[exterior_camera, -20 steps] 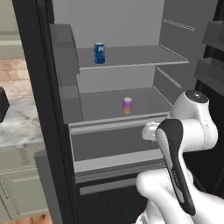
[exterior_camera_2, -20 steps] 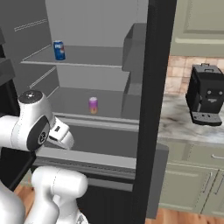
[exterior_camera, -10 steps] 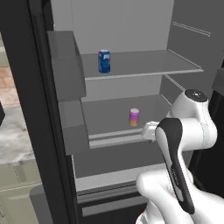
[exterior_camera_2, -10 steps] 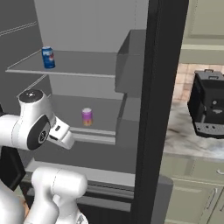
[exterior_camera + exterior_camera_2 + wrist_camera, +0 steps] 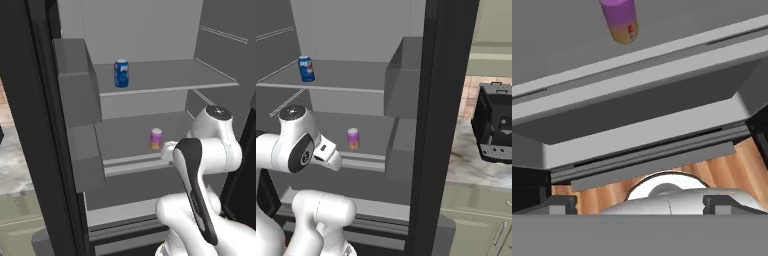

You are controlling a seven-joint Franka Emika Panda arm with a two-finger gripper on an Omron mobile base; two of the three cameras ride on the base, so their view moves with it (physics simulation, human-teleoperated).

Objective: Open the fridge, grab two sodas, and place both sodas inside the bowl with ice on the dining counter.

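The black fridge [image 5: 42,125] [image 5: 438,125] stands open, showing its grey shelves. A blue soda [image 5: 121,73] [image 5: 305,68] stands on the upper shelf. The pink soda [image 5: 156,139] [image 5: 353,138] [image 5: 620,20] stands near the front of the shelf below. My gripper [image 5: 333,161] [image 5: 646,203] hangs just in front of that lower shelf's edge, right of the pink soda in the left base view. It is tipped downward and open, with nothing between its fingertips [image 5: 559,204]. The bowl with ice and the dining counter are out of view.
Grey door bins [image 5: 75,95] [image 5: 403,80] flank the shelves on both sides. A black coffee machine [image 5: 496,125] sits on the marble wall counter [image 5: 471,167] right of the fridge, above pale green cabinets [image 5: 476,225]. Below the hand lie a drawer front [image 5: 642,125] and wooden floor [image 5: 732,167].
The whole picture has shifted: the base has driven closer to the fridge, so the shelves and both sodas appear larger. The gripper has stayed open and holds nothing.
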